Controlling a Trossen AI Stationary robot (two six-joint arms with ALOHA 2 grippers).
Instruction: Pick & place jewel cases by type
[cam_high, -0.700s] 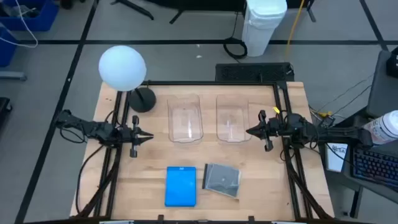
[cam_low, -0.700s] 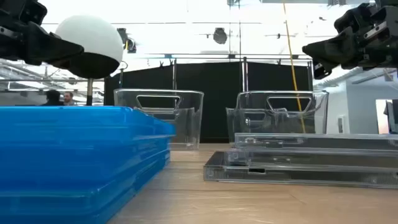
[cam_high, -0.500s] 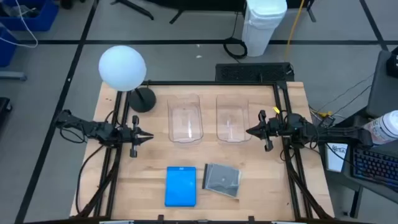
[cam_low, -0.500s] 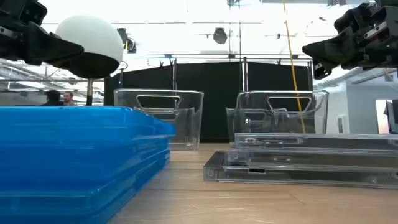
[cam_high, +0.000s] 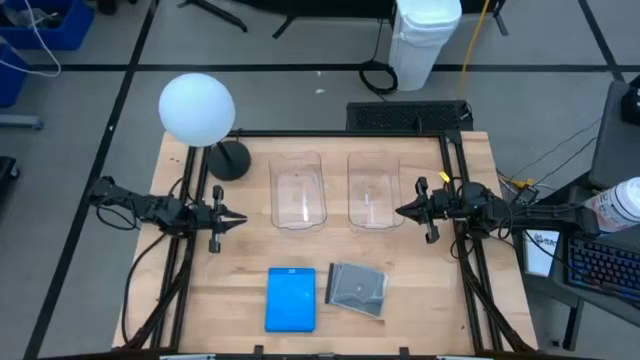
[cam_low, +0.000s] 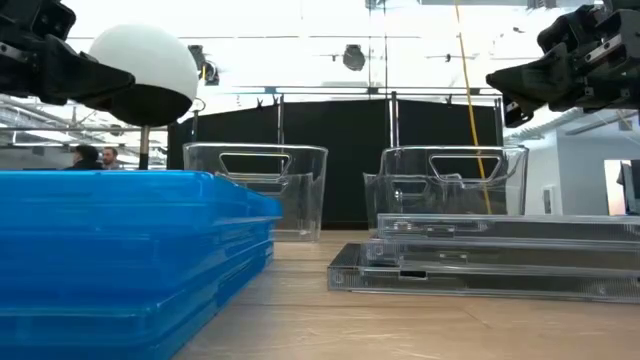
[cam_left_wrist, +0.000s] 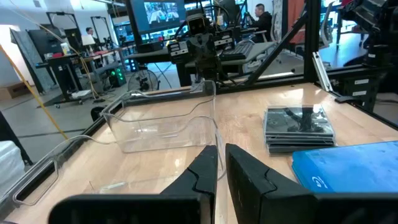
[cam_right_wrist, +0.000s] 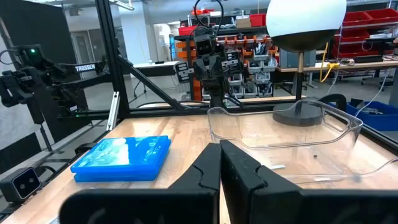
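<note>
Pale wooden boards make up the table (cam_high: 230, 300) under me, framed in black rails, with a workshop of benches, screens and a few people beyond it. Nothing has been sorted yet: 2 clear tubs (cam_high: 299, 190) stand side by side mid-table, both seemingly with no cases in them, and the jewel cases lie near the front edge, the blue cases (cam_high: 291, 298) stacked on my left side, the grey see-through cases (cam_high: 358, 288) just beside them on my right. My left gripper (cam_high: 238, 217) hangs above the table left of the tubs, fingers drawn nearly together with only a thin slit between them, holding nothing. My right gripper (cam_high: 402, 211) hangs at the right tub's outer side, fingers pressed together, likewise holding nothing. I judge this the start of the first pick. Next I would need to spread one pair of fingers, reach forward and down to a stack, and take only its top case. A white globe lamp (cam_high: 197, 108) stands at the back left corner.
</note>
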